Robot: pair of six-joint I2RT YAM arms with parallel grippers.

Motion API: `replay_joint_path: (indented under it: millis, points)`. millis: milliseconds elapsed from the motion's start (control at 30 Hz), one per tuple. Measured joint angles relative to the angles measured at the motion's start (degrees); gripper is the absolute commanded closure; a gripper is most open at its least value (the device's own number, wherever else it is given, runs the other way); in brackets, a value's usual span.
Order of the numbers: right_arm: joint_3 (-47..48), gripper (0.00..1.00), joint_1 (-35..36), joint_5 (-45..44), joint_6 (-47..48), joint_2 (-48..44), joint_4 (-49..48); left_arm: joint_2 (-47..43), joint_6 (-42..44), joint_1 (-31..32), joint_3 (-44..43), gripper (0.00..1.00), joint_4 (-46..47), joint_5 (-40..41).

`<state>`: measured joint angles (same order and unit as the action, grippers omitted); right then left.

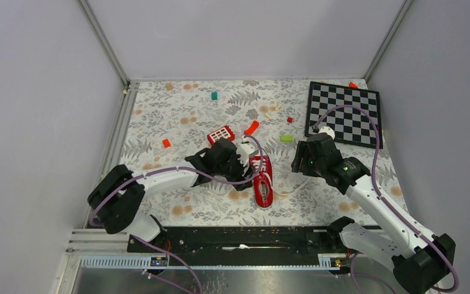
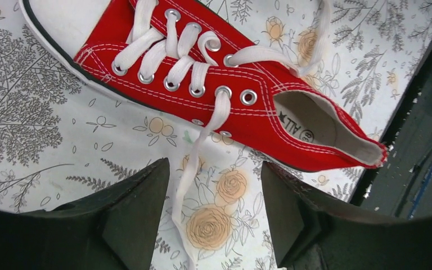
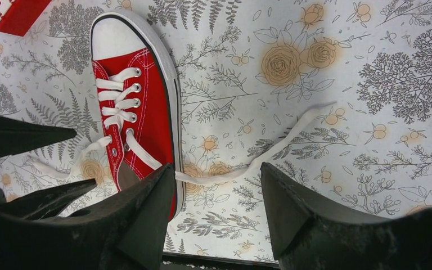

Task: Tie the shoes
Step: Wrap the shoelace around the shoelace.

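Red sneaker [image 2: 202, 84], just one, lies untied ahead of the left gripper [image 2: 214, 166] and ahead-left of the right gripper [image 3: 218, 167], both spread, its two loose lace ends [image 2: 188, 185] trailing one below each

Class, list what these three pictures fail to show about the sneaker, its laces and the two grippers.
- Top view: the laces are too small to trace, and the left gripper sits partly hidden under its own wrist camera.
- Left wrist view: the sneaker's toe cap is cut by the top edge, and the lace runs off the bottom edge.
- Right wrist view: the heel is hidden behind a finger of the right gripper.
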<state>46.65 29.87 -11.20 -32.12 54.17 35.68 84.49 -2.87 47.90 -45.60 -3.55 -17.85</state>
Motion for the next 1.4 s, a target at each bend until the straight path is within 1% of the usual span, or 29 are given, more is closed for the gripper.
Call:
replay_joint_path:
  millis: [200, 300, 400, 433, 467, 567, 633, 700, 833, 1000, 1067, 1167, 1267, 1400]
  points:
    - [-0.02, 0.35, 0.00, 0.59, 0.22, 0.42, -0.02, 4.81, 0.63, 0.00, 0.07, 0.34, 2.97, -0.07]
    - [-0.02, 0.35, 0.00, 1.36, 0.22, 0.44, -0.04, 5.64, -0.13, 0.04, 1.57, 0.35, 6.71, 0.24]
    - [-0.13, 0.34, 0.00, 1.95, 0.37, 0.61, -0.22, 5.73, -0.83, 0.07, 2.82, 0.44, 9.33, 0.63]
    - [-0.33, 0.34, -0.02, 2.47, 0.63, 0.83, -0.39, 5.86, -1.20, 0.07, 3.02, 0.49, 10.01, 0.76]
    - [-0.50, 0.34, -0.02, 3.13, 0.96, 1.11, -0.44, 6.14, -1.51, 0.07, 3.04, 0.58, 10.58, 0.85]
    - [-1.44, 0.33, -0.04, 5.70, 2.36, 2.56, -0.46, 7.52, -2.16, 0.07, 2.95, 0.91, 11.37, 1.38]
    - [-2.38, 0.33, -0.04, 7.32, 3.26, 3.56, -0.50, 8.50, -2.97, 0.04, 2.60, 1.00, 10.51, 1.20]
    - [-3.58, 0.34, -0.04, 9.05, 4.35, 4.39, -0.52, 9.70, -3.04, 0.07, 1.44, 1.00, 8.46, 1.20]
    - [-5.11, 0.42, 0.55, 11.63, 6.43, 5.92, -0.59, 9.57, -4.09, 0.07, 0.26, 1.00, 5.75, 1.20]
    - [-7.67, 0.42, 6.05, 12.37, 8.09, 8.39, -3.76, 5.53, -7.19, 0.07, 0.28, 1.00, 3.10, 1.14]
    - [-8.41, 0.42, 8.24, 12.76, 8.37, 10.29, -5.09, 3.76, -8.46, 0.07, 0.31, 1.00, 3.19, 0.81]
    - [-8.63, 0.42, 9.40, 13.73, 8.35, 13.05, -6.93, 1.88, -11.06, 0.07, 0.74, 1.00, 4.94, -0.74]
    - [-8.57, 0.41, 9.57, 13.90, 8.35, 16.68, -9.18, 2.03, -13.73, 0.07, 1.84, 1.00, 7.76, -2.80]
    - [-8.31, 0.42, 9.60, 14.03, 8.35, 22.58, -11.23, 2.91, -16.20, 0.07, 2.34, 1.00, 8.46, -3.58]
